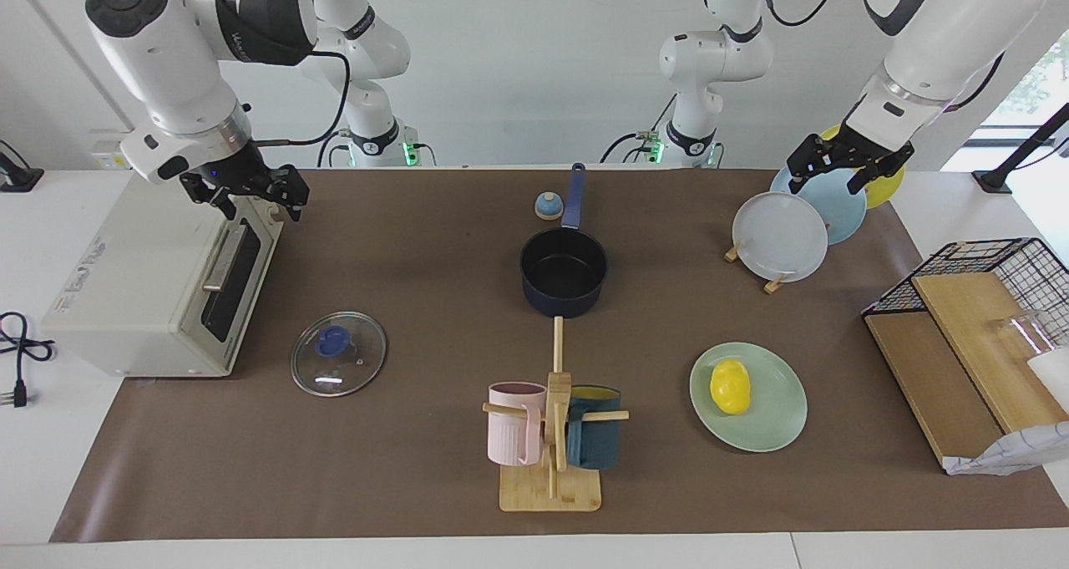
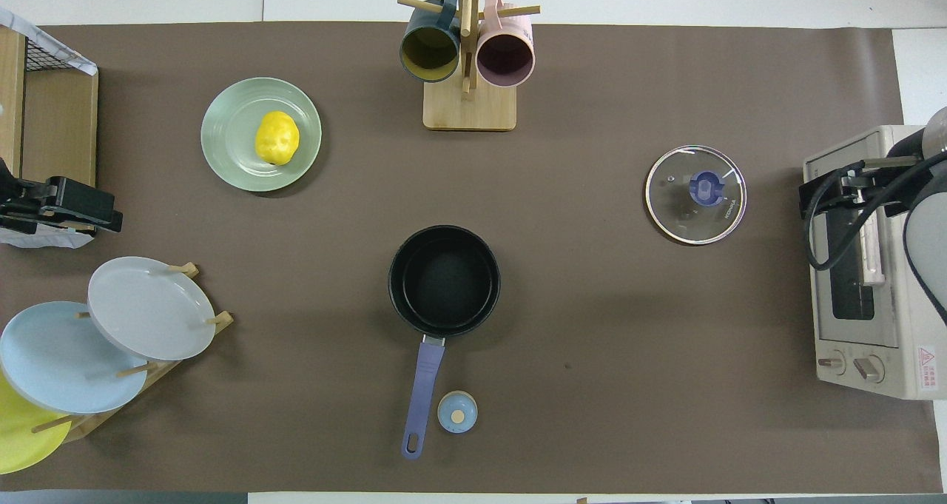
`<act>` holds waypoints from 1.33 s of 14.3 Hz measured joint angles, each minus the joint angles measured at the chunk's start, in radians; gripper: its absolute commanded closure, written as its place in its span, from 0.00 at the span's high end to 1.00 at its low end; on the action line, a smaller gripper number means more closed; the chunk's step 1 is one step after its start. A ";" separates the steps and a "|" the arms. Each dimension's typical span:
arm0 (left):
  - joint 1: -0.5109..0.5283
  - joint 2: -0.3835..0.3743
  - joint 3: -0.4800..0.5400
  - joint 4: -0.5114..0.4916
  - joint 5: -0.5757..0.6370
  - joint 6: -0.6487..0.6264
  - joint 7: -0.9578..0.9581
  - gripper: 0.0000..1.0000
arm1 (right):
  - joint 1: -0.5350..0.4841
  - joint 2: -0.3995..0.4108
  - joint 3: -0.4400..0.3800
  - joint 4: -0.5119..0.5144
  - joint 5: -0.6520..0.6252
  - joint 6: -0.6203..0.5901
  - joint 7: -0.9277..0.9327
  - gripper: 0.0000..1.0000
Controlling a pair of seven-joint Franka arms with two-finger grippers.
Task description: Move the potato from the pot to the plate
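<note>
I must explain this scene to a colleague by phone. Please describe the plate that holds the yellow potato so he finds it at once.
Start from the wooden mug tree at the table edge farthest from the robots. Beside it, toward the left arm's end, a round pale mint-green plate lies flat on the brown mat. Unlike the grey-white, light blue and yellow plates standing in the wooden rack, it lies flat and carries a glossy yellow potato.

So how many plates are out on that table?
4. A mint-green plate lies flat, holding the potato. Grey-white, light blue and yellow plates stand in the wooden rack.
</note>
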 measured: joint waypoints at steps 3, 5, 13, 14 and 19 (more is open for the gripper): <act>0.000 0.003 0.000 0.023 0.005 -0.010 -0.001 1.00 | 0.000 0.000 -0.002 0.000 0.000 0.000 0.000 1.00; 0.000 0.003 0.000 0.011 0.007 -0.006 -0.004 1.00 | 0.000 0.000 -0.004 0.000 0.000 0.000 0.000 1.00; 0.012 0.004 0.000 0.004 0.007 0.022 -0.005 1.00 | 0.000 -0.001 -0.013 0.002 0.003 0.000 0.000 1.00; 0.012 0.004 0.000 0.004 0.007 0.023 -0.005 1.00 | 0.000 -0.001 -0.018 0.002 0.010 0.000 0.000 1.00; 0.011 0.004 -0.003 0.004 0.007 0.024 -0.005 1.00 | -0.001 -0.001 -0.042 0.003 0.028 0.000 0.000 1.00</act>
